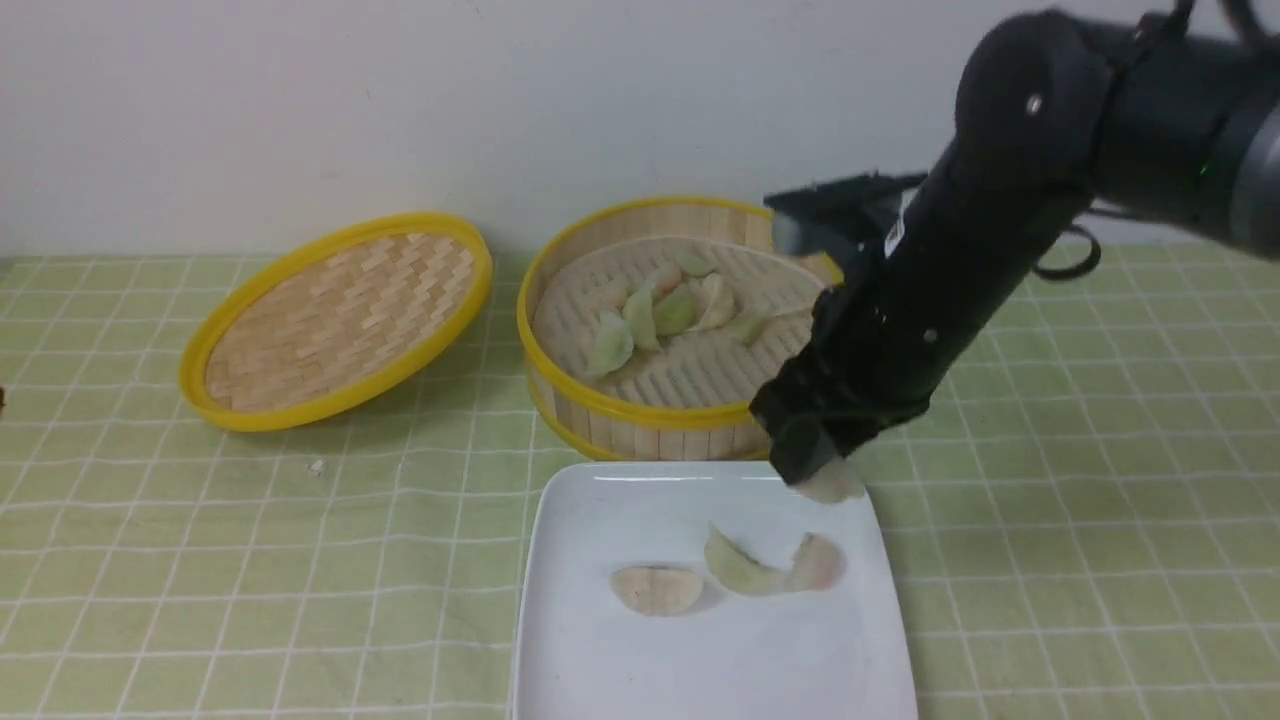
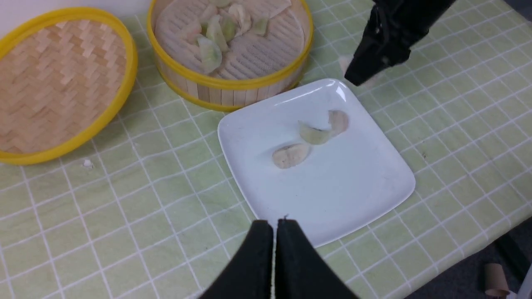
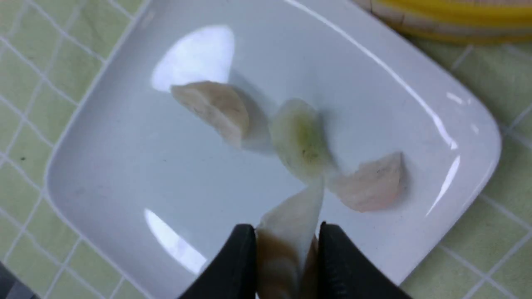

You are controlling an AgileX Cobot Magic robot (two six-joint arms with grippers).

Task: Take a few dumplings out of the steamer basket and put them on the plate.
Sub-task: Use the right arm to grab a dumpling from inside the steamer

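Left wrist view first: the left gripper [image 2: 274,226] hangs by one edge of the plate [image 2: 365,195], its two fingers pressed tight together with nothing in them. On the white plate lie three dumplings [image 1: 740,570], one a bit apart and two touching. Just past them the right gripper [image 1: 815,475] pinches a pale dumpling [image 1: 835,485] between its fingers, over the plate's far right corner and very near the rim. I think it should come in a little, over a bare white spot, go down low, then let go slowly, so the soft dumpling does not roll off or land on the others. Behind the plate stands the steamer basket [image 1: 640,420] with more dumplings [image 1: 650,315] inside. To its left the lid [image 1: 340,320] lies tilted on the green cloth [image 1: 1100,500].
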